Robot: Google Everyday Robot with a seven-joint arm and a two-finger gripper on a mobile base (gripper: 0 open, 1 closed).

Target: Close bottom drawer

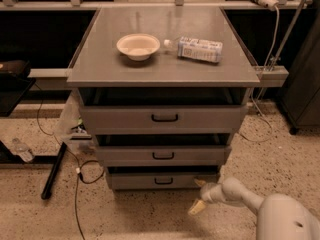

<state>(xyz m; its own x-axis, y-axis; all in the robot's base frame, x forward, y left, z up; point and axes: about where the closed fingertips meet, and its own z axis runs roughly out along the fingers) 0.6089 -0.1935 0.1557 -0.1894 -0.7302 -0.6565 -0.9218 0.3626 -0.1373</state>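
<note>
The bottom drawer (145, 181) is the lowest of three grey drawers, with a small black loop handle (163, 181). It stands slightly out, with a dark gap above its front. My gripper (198, 195) is low near the floor, just in front of the drawer's right end. It is open and empty. Its upper finger (200, 183) is close to the drawer's right front corner and its lower finger (196, 207) points at the floor.
The middle drawer (163, 155) and top drawer (164, 118) also stand slightly out. A bowl (138, 46) and a lying bottle (199, 49) sit on the cabinet top. Cables (82, 169) and a black bar (54, 170) lie on the floor at left.
</note>
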